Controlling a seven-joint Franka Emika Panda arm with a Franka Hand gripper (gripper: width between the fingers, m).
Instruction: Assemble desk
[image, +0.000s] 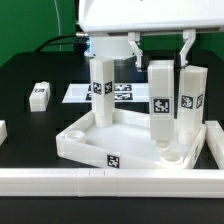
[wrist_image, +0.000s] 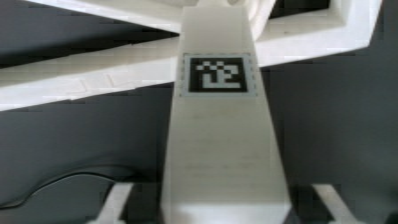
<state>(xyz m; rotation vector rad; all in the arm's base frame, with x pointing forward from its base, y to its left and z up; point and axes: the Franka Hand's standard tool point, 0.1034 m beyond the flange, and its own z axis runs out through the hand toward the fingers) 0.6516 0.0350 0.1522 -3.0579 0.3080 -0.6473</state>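
The tabletop (image: 75, 148) (wrist_image: 71, 88) is seen as a smooth white plastic tray, rectangular with a raised rim, set on the black table (image: 40, 70). At its far corner on the exterior view's left a white, square-sectioned leg (image: 100, 100) (wrist_image: 222, 135) is stood upright, with a black-and-white tag (wrist_image: 217, 75) carried on its face. Another leg is clasped near its top by the gripper (image: 112, 50) (wrist_image: 222, 208), whose jaws are drawn partly together on it. In the wrist view the fingers (wrist_image: 121, 205) are seen on either side of the leg, though the contact itself is cut off by the frame edge and can only be presumed. The tabletop thus lies directly beneath the gripper, at the leg's lower end. One further leg is stood upright along the tabletop's side on the exterior view's right. A loose leg (image: 40, 95) is laid flat on the table, well apart on the exterior view's left. The marker board (image: 125, 93) is seen behind the tabletop.
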